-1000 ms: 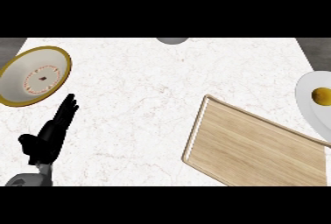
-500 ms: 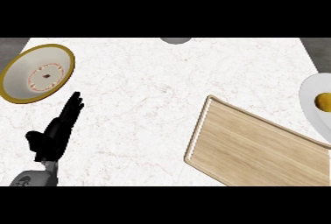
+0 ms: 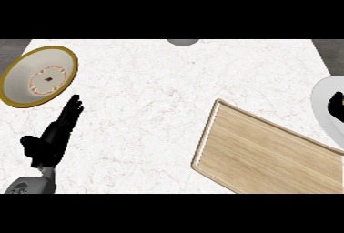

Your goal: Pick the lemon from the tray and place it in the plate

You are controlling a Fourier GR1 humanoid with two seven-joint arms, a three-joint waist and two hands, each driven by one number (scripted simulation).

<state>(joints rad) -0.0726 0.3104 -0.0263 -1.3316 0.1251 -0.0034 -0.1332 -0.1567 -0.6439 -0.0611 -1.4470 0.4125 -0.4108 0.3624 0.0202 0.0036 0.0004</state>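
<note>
The wooden tray (image 3: 269,157) lies at the lower right of the counter, and no lemon shows on it. A white plate (image 3: 324,107) is cut off by the right edge. Over this plate a small part of my right hand (image 3: 335,105) shows as a dark shape at the edge. The lemon is not visible; the hand may be covering it. A gold-rimmed plate (image 3: 19,75) with a patterned centre sits at the upper left. My left hand (image 3: 57,136) rests open at the lower left, below that plate and far from the tray.
A small grey round object (image 3: 182,42) sits at the counter's back edge. White marble counter (image 3: 148,104) stretches between the gold-rimmed plate and the tray. Dark floor shows past the counter's upper corners.
The lemon, seen on the white plate at the right edge before, is now hidden. My right hand's dark shape has appeared there. The left hand has barely shifted.
</note>
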